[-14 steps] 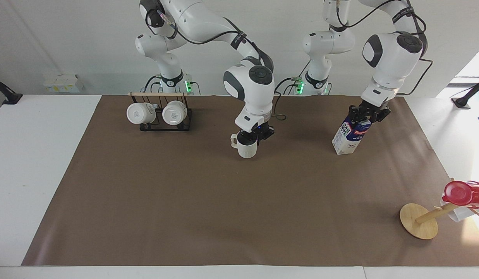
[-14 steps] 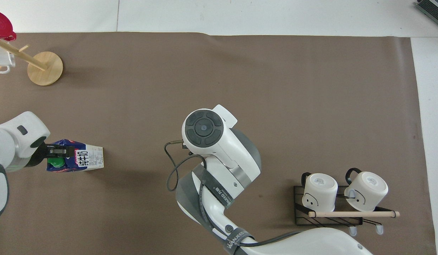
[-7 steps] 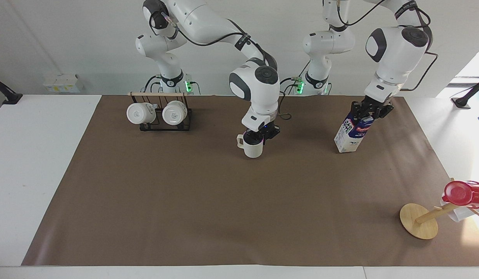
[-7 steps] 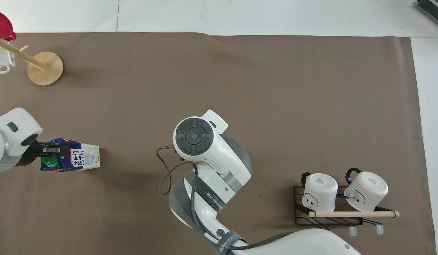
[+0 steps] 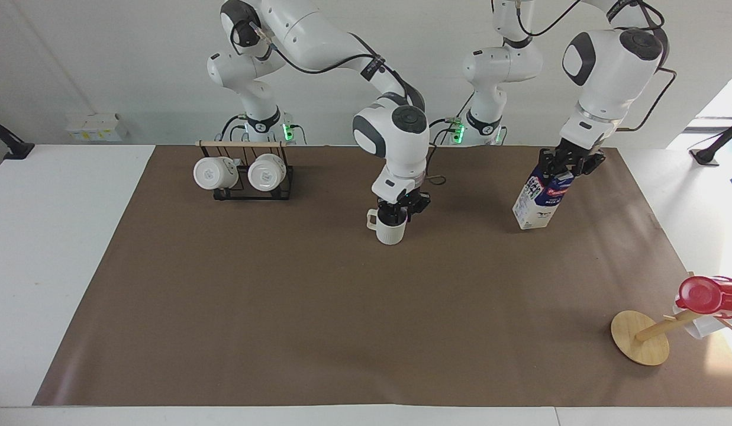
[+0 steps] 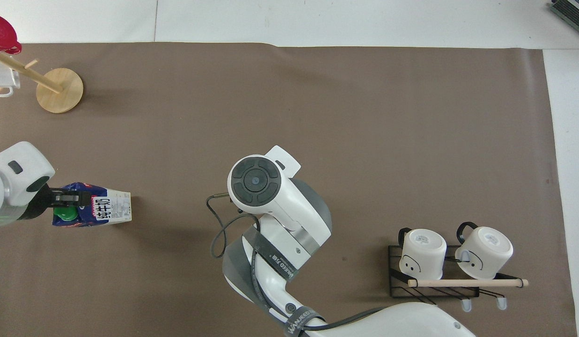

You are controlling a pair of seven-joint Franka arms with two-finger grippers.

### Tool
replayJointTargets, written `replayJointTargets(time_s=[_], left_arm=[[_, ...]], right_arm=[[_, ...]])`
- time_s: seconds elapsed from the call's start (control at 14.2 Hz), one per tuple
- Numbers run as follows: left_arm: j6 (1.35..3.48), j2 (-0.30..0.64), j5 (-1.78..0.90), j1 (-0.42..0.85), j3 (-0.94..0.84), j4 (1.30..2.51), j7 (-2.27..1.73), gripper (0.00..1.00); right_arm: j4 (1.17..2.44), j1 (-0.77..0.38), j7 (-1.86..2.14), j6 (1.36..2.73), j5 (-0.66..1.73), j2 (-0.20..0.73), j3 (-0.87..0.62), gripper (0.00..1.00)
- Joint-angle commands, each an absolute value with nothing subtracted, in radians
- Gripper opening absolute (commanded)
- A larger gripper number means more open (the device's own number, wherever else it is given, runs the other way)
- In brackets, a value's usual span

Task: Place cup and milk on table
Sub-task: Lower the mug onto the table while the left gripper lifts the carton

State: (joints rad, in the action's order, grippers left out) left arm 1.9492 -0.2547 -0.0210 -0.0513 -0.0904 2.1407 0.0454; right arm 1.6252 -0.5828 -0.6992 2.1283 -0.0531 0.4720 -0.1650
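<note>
The cream-white cup (image 5: 388, 232) stands upright under my right gripper (image 5: 396, 214), which is opening at its rim; its base is on the brown paper (image 5: 283, 307) of the table (image 5: 46, 236). In the overhead view the right arm's wrist hides the cup. My left gripper (image 5: 562, 171) is shut on the top of the milk (image 5: 534, 207), a white and blue carton held upright, with its bottom close to the paper toward the left arm's end. The overhead view shows the milk (image 6: 109, 209) with its green cap and the left gripper (image 6: 67, 199).
A black wire rack (image 5: 244, 174) with two white mugs stands near the robots toward the right arm's end; it also shows in the overhead view (image 6: 439, 262). An upright wooden stand (image 5: 638, 337) with a red cup (image 5: 703, 294) stands far from the robots at the left arm's end.
The right gripper has carried the cup a little toward the left arm's end and lower. The left gripper has lifted the milk a little.
</note>
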Motion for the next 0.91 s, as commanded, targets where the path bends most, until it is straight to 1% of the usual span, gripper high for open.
replayJointTargets(time_s=[0.0,0.14,0.21,0.28,0.35,0.42,0.49,0.7,0.84], left_arm=[[1.917,-0.262,-0.029,-0.028,-0.101,2.106,-0.006,0.52],[1.904,-0.258,-0.031,0.004,-0.101,2.085,-0.050,0.52],[1.895,-0.255,-0.031,0.024,-0.101,2.074,-0.079,0.52],[1.894,-0.252,-0.031,0.046,-0.101,2.069,-0.109,0.52],[1.894,-0.250,-0.031,0.066,-0.101,2.065,-0.138,0.52],[1.894,-0.249,-0.031,0.087,-0.101,2.057,-0.167,0.52],[1.896,-0.247,-0.032,0.107,-0.101,2.054,-0.193,0.52],[1.904,-0.233,-0.034,0.161,-0.101,2.031,-0.271,0.52],[1.910,-0.221,-0.037,0.199,-0.103,2.016,-0.319,0.52]], right_arm=[[1.629,-0.578,-0.729,2.140,-0.038,0.465,-0.167,0.48],[1.625,-0.568,-0.730,2.138,-0.037,0.447,-0.163,0.57],[1.624,-0.568,-0.732,2.138,-0.037,0.431,-0.161,0.64],[1.628,-0.565,-0.730,2.134,-0.037,0.410,-0.157,0.65],[1.631,-0.542,-0.729,2.120,-0.037,0.385,-0.153,0.67],[1.638,-0.507,-0.727,2.096,-0.037,0.352,-0.155,0.75],[1.650,-0.482,-0.730,2.074,-0.037,0.313,-0.155,0.80],[1.697,-0.381,-0.718,2.069,-0.037,0.207,-0.155,0.95],[1.700,-0.319,-0.726,2.022,-0.037,0.169,-0.153,1.00]])
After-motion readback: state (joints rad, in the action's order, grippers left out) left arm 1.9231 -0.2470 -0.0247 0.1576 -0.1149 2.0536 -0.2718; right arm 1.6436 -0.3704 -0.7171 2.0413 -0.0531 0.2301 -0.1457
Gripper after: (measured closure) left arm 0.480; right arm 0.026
